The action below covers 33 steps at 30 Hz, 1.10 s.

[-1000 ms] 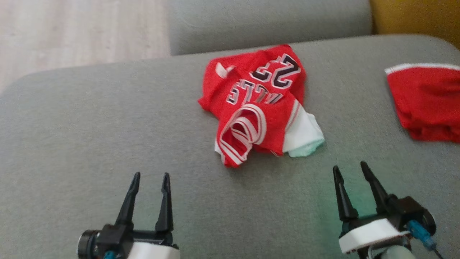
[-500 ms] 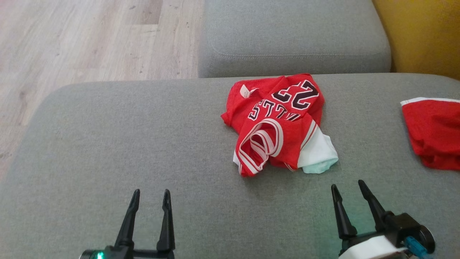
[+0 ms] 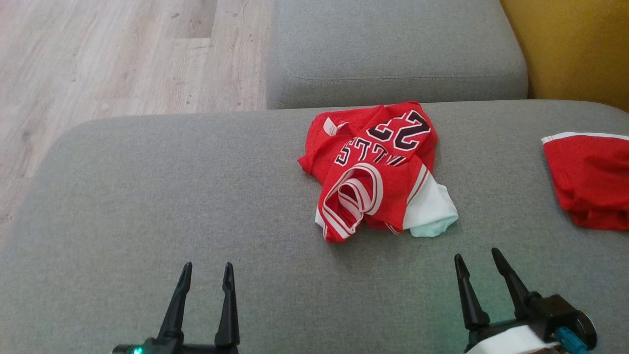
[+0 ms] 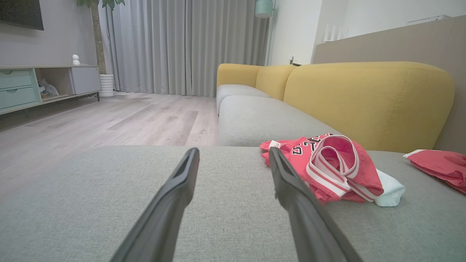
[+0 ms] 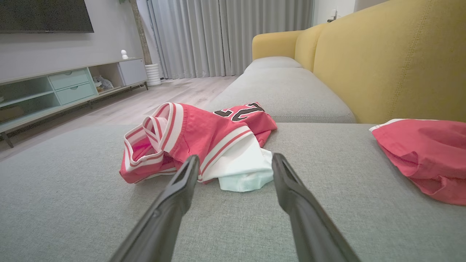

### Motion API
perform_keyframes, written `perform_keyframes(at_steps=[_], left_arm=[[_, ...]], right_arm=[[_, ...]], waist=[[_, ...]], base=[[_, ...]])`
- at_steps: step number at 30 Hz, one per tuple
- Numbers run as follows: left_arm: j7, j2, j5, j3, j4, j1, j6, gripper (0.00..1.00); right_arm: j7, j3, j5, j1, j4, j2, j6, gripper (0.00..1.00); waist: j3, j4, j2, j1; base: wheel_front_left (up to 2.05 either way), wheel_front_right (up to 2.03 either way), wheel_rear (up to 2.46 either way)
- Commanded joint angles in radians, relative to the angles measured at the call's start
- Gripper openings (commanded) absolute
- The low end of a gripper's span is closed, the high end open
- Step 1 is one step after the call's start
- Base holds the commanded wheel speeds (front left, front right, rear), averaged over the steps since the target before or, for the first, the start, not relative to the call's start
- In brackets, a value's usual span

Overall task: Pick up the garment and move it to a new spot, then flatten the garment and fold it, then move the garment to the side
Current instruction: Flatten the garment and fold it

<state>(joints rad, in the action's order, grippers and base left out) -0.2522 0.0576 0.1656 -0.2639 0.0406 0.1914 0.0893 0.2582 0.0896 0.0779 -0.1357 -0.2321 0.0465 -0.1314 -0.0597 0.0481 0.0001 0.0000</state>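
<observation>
Your left gripper (image 3: 208, 266) sits at the lower left of the head view, its two long dark fingers spread wide with nothing between them, seen against the grey sofa seat cushion (image 3: 147, 206). Your right gripper (image 3: 476, 253) sits at the lower right, also spread wide and holding nothing. The red basketball jersey (image 3: 373, 167) lies crumpled on that same cushion, ahead of both grippers and nearer the right one, touching neither. Black-and-white numerals and lettering face up on its far side, a red-and-white striped opening bunches toward you, and a white patch of fabric sticks out at its near right corner. In the right wrist view, that white patch lies just past the fingertips, framed between them. In the left wrist view, the jersey lies off to the right of the fingers. A second red garment (image 3: 589, 182) with white trim lies at the cushion's right edge, well apart from the jersey. Beyond are another grey cushion (image 3: 393, 49), a yellow backrest (image 3: 570, 49) and a pale wood floor (image 3: 123, 54).
</observation>
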Motion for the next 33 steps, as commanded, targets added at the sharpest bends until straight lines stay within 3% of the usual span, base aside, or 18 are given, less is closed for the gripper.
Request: perform_keyframes(at_steps=[1, 13, 19, 29, 33], left_arm=[[-0.009, -0.007, -0.001, 0.023, -0.027, -0.028, 0.003, 1.0], [-0.009, -0.007, 0.003, 0.019, -0.022, -0.03, -0.001, 1.0], [-0.01, -0.007, 0.017, -0.017, 0.01, -0.049, -0.022, 1.0], [-0.01, -0.007, 0.047, -0.206, 0.205, -0.227, -0.093, 1.0], [-0.01, -0.007, 0.136, -0.333, 0.352, -0.369, -0.155, 1.0]], right_arm=[[0.004, 0.022, 0.002, 0.027, 0.037, 0.004, 0.001, 1.0], [0.004, 0.028, -0.008, 0.037, 0.039, 0.004, 0.001, 1.0], [0.004, 0.042, -0.003, 0.056, 0.049, 0.004, 0.001, 1.0], [0.004, 0.07, 0.0, 0.108, 0.088, 0.004, 0.001, 1.0], [0.004, 0.093, -0.006, 0.155, 0.104, 0.004, 0.001, 1.0]], waist=[[0.001, 0.002, -0.0001, 0.0], [0.009, -0.008, -0.0001, 0.0], [0.034, -0.06, -0.0001, 0.0], [0.151, -0.194, -0.0001, 0.0], [0.229, -0.249, -0.0001, 0.0]], base=[[0.0, 0.0, 0.0], [0.0, 0.0, 0.0], [0.0, 0.0, 0.0], [0.0, 0.0, 0.0], [0.0, 0.0, 0.0]])
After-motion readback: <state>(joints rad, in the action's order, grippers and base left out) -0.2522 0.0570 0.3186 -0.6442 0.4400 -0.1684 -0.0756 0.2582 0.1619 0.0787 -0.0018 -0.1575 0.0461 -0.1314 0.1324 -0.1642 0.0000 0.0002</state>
